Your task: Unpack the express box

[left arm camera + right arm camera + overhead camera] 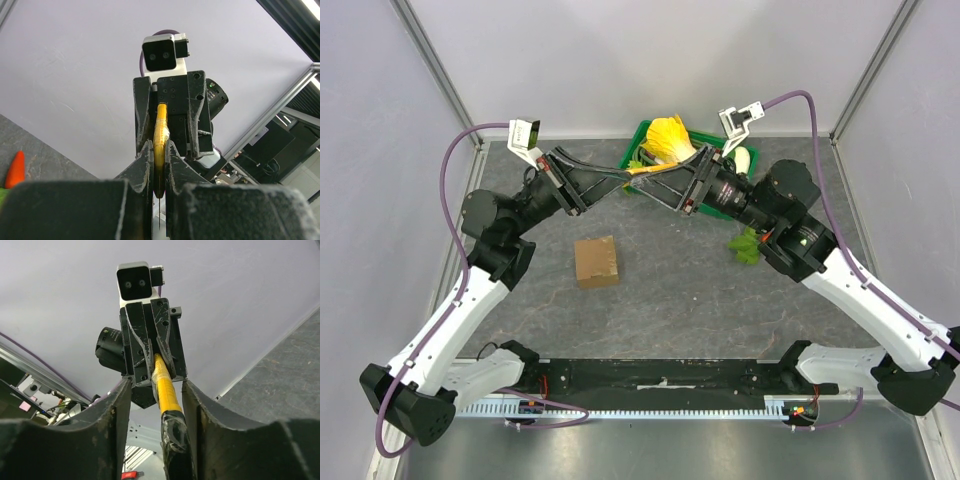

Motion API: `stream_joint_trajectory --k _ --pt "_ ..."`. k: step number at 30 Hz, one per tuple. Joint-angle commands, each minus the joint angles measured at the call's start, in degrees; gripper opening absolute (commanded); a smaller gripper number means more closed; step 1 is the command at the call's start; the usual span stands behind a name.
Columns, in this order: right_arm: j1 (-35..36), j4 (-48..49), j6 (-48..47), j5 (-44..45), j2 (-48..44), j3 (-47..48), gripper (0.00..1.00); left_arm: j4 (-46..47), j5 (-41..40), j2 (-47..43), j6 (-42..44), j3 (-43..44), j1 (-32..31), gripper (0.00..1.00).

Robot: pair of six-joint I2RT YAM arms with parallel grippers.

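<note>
My left gripper [159, 148] is pinched tight on the yellow part of a slim yellow-and-black tool [160, 125], its fingers [141, 168] pressed against both flat sides. Facing it tip to tip, my right gripper [157, 385] stands partly open around the tool's black end. I see a clear gap on one side, while the finger [195, 410] on the other side sits very close, though I cannot say for sure that it touches. The two sets of fingers meet in the air, with the tool bridging them. Just beyond them, on the far side, sits a green crate [642, 130] with a frilly yellow vegetable [668, 138] in it. An orange carrot [16, 167] lies low and off to the side in the left wrist view. The express box [597, 261] is back toward the arm bases from the fingers, on the left arm's side, well apart from both grippers. It lies flat on the grey table [670, 295], its lid apparently shut.
</note>
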Motion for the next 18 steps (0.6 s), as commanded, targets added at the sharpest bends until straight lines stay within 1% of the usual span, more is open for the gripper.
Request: stream_joint_trajectory --k 1,5,13,14,16,17,18 --pt "0.1 1.4 -1.2 0.1 -2.1 2.0 0.53 0.7 1.2 -0.7 -0.8 0.8 0.1 0.02" --pt "0.1 1.4 -1.0 -0.1 -1.9 2.2 0.45 0.7 1.4 -0.8 -0.9 0.5 0.1 0.02" --pt "0.0 1.3 -0.4 -0.4 -1.6 2.5 0.34 0.6 1.7 -1.4 -1.1 -0.2 0.2 0.02" --pt "0.1 1.3 -0.3 -0.1 -1.6 2.3 0.27 0.5 1.7 -1.5 -1.1 -0.2 0.2 0.02" --pt "0.0 1.4 0.4 0.3 -1.7 1.8 0.20 -0.1 1.8 -1.7 -0.9 -0.2 0.1 0.02" --pt "0.0 1.4 0.4 0.5 -1.8 1.7 0.12 -1.1 1.5 -1.9 -0.5 -0.1 0.2 0.02" --pt "0.0 1.2 0.5 0.7 -1.8 1.6 0.08 -3.5 1.1 -2.1 0.5 0.0 0.2 0.02"
